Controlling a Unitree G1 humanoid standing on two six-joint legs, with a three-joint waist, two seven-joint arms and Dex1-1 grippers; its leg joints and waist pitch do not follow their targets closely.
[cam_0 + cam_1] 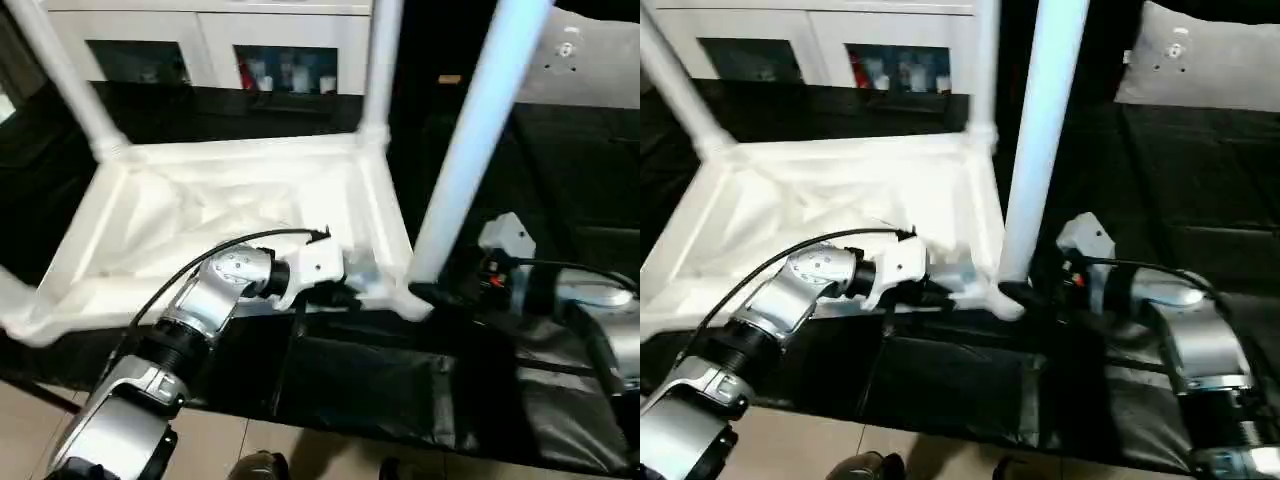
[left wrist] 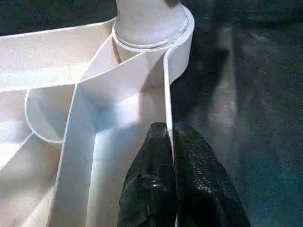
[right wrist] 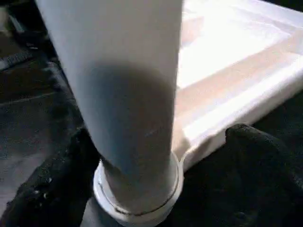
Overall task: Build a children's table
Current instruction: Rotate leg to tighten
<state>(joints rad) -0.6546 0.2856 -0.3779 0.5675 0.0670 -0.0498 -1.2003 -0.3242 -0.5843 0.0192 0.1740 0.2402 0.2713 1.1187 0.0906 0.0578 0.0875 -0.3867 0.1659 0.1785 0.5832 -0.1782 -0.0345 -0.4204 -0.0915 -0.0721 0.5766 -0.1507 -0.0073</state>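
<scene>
Children's table (image 1: pixel 230 215) upside down on black worktable (image 1: pixel 420 390), white cabinet (image 1: pixel 210 45) behind

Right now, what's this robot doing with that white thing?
It is putting together a small white children's table, lying upside down on a black worktable. Legs stand up from all four corner sockets. The left gripper pinches the tabletop's edge wall. The right gripper sits open around the base of the near leg.

Black-draped surface before a white cabinet.
A white glass-doored cabinet (image 1: pixel 215 55) stands behind the black cloth-covered surface (image 1: pixel 380 385); pale tiled floor (image 1: pixel 260 450) lies below.
</scene>
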